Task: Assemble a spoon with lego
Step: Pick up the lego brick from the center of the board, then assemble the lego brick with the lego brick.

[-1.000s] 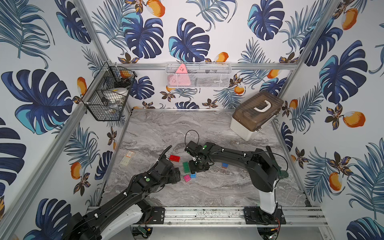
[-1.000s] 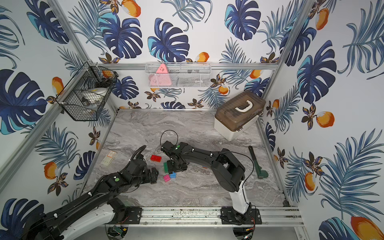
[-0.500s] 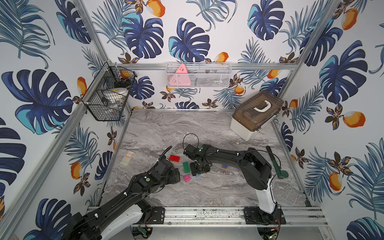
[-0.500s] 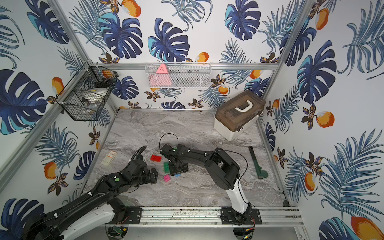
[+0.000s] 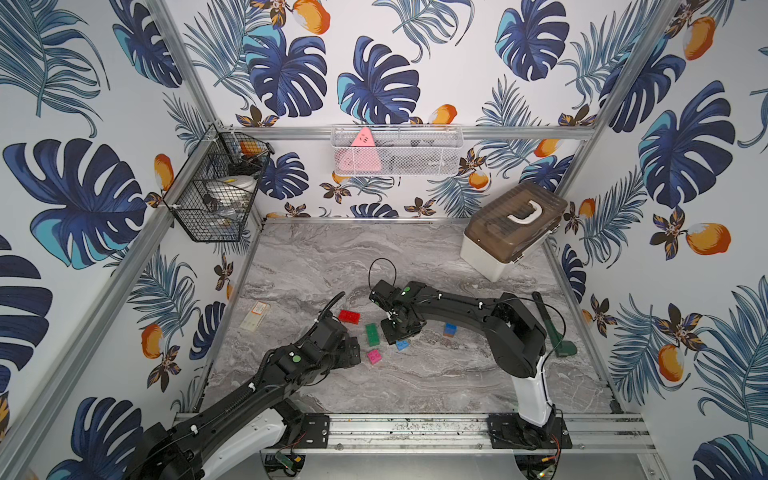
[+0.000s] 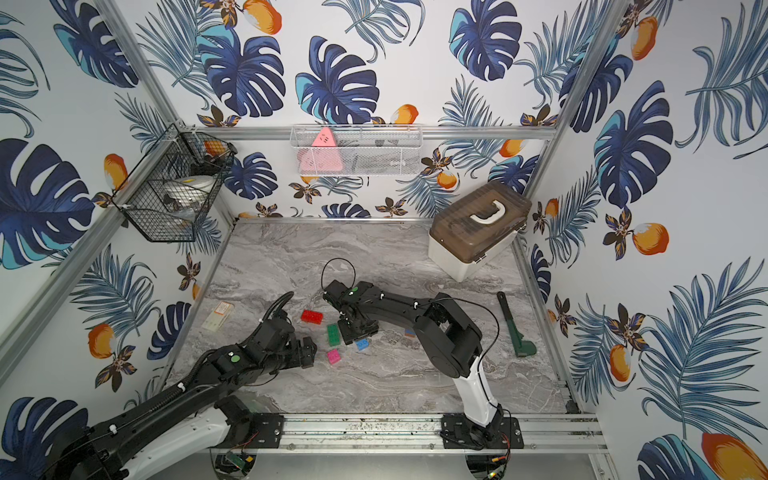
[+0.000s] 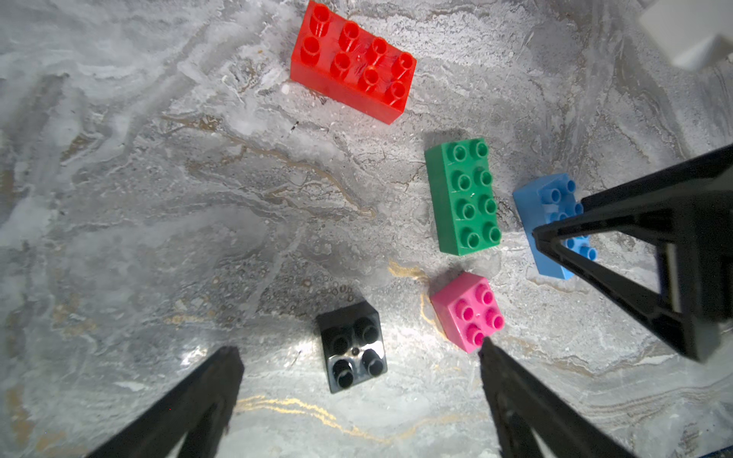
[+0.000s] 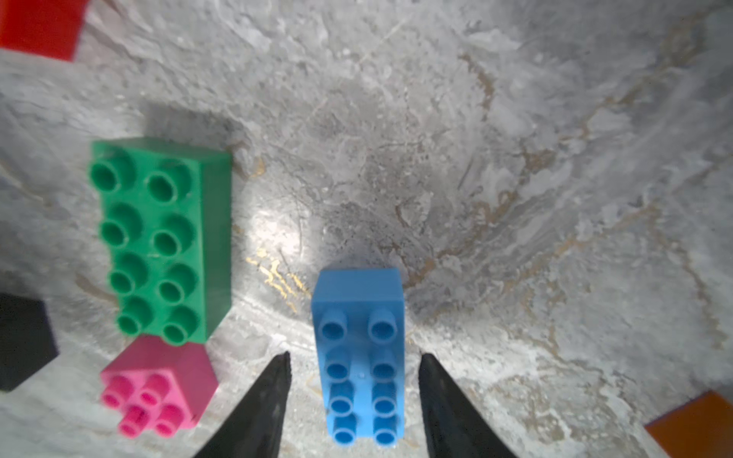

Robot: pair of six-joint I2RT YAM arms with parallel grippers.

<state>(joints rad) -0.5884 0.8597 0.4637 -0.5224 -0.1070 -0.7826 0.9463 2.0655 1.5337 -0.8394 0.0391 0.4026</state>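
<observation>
The lego bricks are lying loose on the marble worktop [image 5: 415, 257], around its middle and a little toward the front edge. The right gripper [image 8: 355, 357] is reaching down over the light blue long brick [image 8: 359, 380]. Its two fingers are standing apart, one along each long side of this brick, and a thin strip of worktop is showing between each tip and the plastic, so it is not clamping it. The green long brick [image 8: 158, 238] is lying just beside it, and the pink square brick [image 8: 158, 384] is sitting near the green one's end. The left gripper [image 7: 359, 349] is hanging wide open, with the black square brick [image 7: 351, 345] lying between its fingers and touching neither. The red long brick [image 7: 351, 59] is lying a little nearer to the back edge. In a top view a blue-and-orange piece [image 5: 450, 329] is resting apart from the others, toward the right edge.
</observation>
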